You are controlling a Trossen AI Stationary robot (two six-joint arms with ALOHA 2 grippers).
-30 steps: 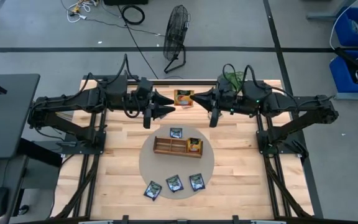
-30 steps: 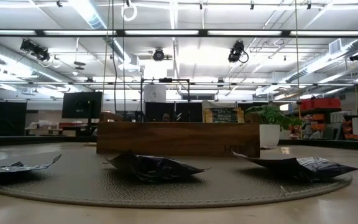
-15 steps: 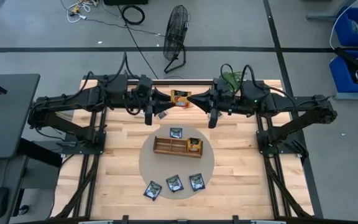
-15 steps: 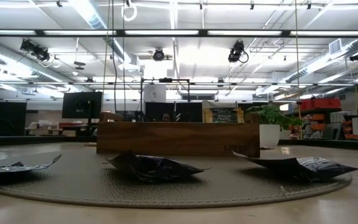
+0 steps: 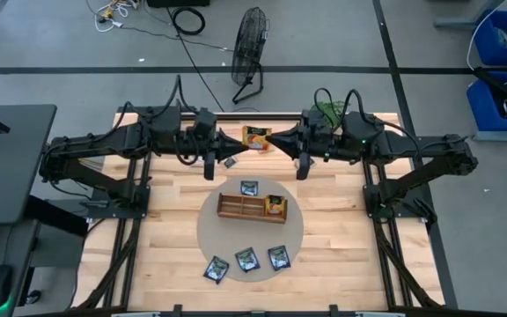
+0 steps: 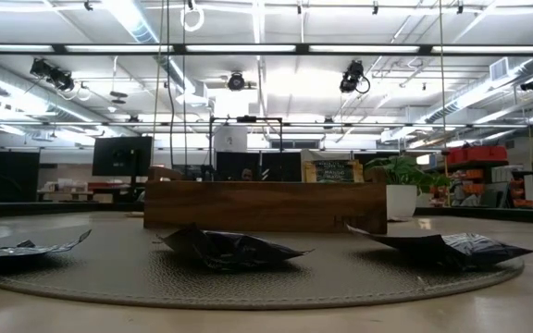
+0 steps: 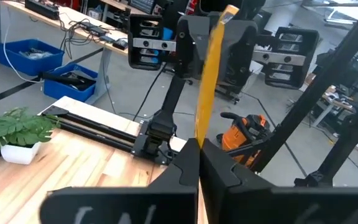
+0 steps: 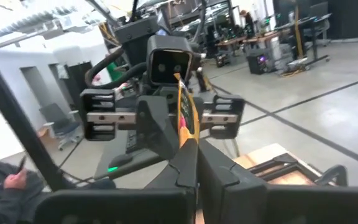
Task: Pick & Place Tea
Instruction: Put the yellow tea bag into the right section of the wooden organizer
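We see a pale butcher-block table of glued wooden strips, set on a grey floor crossed by dark lines. At the table's centre lies a round, finely pebbled grey mat, and on it a long brown wooden tray with compartments.

Both dark arms meet high over the table's twelve o'clock edge. The left gripper and the right gripper point at each other, each clamped on an opposite edge of one orange tea packet, held in the air between them. In the wrist views the packet stands edge-on, thin and flat, glossy orange with a dark print.

Another orange packet sits in the tray's three o'clock compartment. A dark blue packet lies on the mat at the tray's twelve o'clock side; three more crinkled, shiny dark blue packets lie at the mat's six o'clock edge.

Beyond the table's twelve o'clock edge stands a black wire fan; blue bins sit at two o'clock.
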